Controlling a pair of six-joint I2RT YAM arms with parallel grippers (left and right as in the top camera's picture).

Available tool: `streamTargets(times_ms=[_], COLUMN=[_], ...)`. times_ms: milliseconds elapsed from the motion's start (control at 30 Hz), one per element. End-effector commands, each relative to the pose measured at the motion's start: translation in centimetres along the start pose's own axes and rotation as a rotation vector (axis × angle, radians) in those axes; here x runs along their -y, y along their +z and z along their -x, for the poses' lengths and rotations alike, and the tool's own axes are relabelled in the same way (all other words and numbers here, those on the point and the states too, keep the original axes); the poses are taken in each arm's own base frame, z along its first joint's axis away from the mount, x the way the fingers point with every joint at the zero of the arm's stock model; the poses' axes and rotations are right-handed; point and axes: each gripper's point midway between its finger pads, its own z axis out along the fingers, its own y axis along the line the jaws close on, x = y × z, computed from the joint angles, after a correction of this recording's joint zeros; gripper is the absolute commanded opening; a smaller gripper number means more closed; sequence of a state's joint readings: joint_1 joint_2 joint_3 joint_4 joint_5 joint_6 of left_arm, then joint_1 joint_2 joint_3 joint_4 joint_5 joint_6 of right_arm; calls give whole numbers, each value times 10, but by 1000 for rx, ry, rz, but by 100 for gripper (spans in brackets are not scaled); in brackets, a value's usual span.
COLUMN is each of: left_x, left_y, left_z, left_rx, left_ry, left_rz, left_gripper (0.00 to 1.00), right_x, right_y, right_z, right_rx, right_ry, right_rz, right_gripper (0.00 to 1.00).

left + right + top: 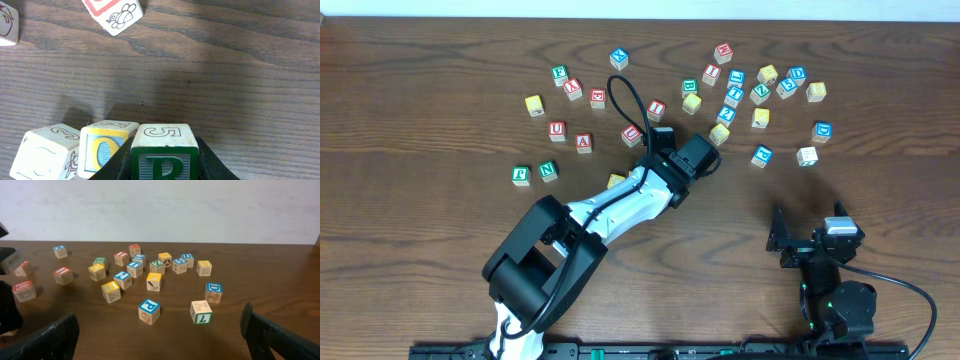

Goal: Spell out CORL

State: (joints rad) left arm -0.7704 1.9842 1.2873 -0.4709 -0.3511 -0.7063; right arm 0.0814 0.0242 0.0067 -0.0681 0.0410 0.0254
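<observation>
My left gripper (pixel 164 170) is shut on a green R block (pixel 164 155) and holds it a little above the table, right beside a yellow O block (pixel 104 149). Left of the O stands a pale block (pixel 44 152) whose letter I cannot read. In the overhead view the left wrist (pixel 672 152) covers these blocks; only a yellow block (pixel 617 181) peeks out beside the arm. A green L block (pixel 201 312) lies ahead of my right gripper (pixel 160 336), which is open and empty. The L also shows in the overhead view (pixel 807 156), beyond the right gripper (pixel 808 232).
A red-edged block with a bee (pixel 114 12) lies ahead of the left gripper. A blue P block (pixel 149 311) sits left of the L. Several loose letter blocks are scattered across the back of the table (pixel 760 95), with more at the left (pixel 570 90).
</observation>
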Motion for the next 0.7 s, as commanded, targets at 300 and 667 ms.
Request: streamTargets(times_ms=[300, 667], left_x=[-12, -11], left_y=[-3, -3], left_z=[3, 2], left_rx=[24, 17], left_ry=[-31, -36], left_rz=[46, 44], left_gripper=[12, 12], right_x=[1, 1], right_y=[0, 0], right_z=[-1, -1], right_rx=[-5, -5], right_ry=[-4, -4], right_rz=[-6, -6], right_gripper=[99, 99])
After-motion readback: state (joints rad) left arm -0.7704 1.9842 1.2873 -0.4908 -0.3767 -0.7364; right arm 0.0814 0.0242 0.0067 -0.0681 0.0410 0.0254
